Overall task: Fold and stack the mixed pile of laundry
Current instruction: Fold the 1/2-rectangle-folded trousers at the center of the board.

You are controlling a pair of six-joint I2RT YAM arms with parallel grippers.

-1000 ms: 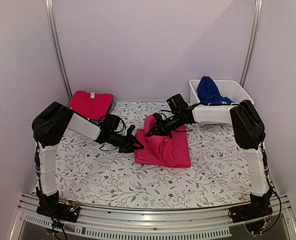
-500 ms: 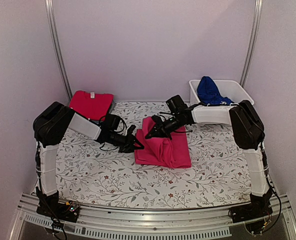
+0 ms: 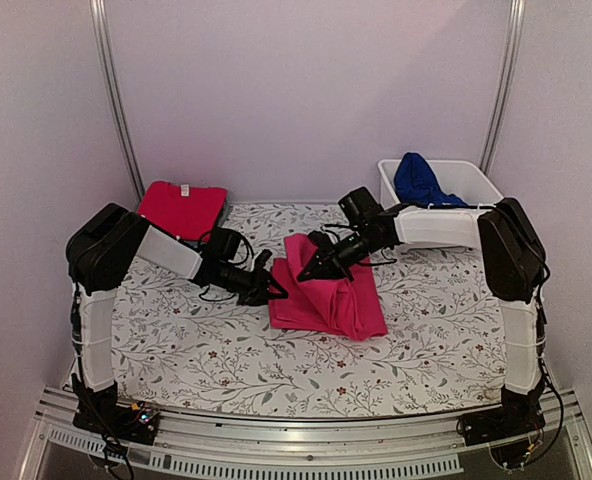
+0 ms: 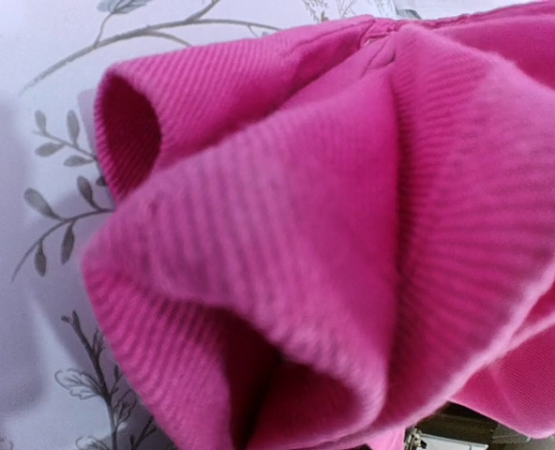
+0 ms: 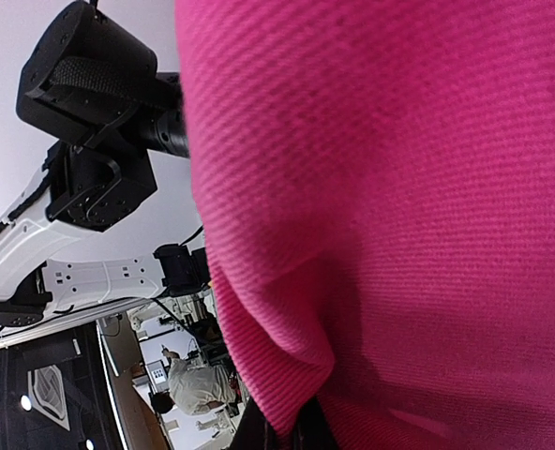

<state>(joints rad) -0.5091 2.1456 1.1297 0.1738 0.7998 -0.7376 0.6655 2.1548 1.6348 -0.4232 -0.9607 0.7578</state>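
Right tool (image 3: 309, 272) pinches the magenta garment (image 3: 341, 300) up off the worktop (image 3: 176, 335) — seemingly mid-fold; left tool (image 3: 273, 291) meets its edge, grip hidden.

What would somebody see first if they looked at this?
The bright pink garment mid-table, its fold pinched up by the right gripper, the left gripper at its left edge. Then the red tee folded at the back left and the blue garment heaped in the white tub back right.

Left arm (image 3: 166, 252), right arm (image 3: 436, 227): white shells, black joints, black cables.
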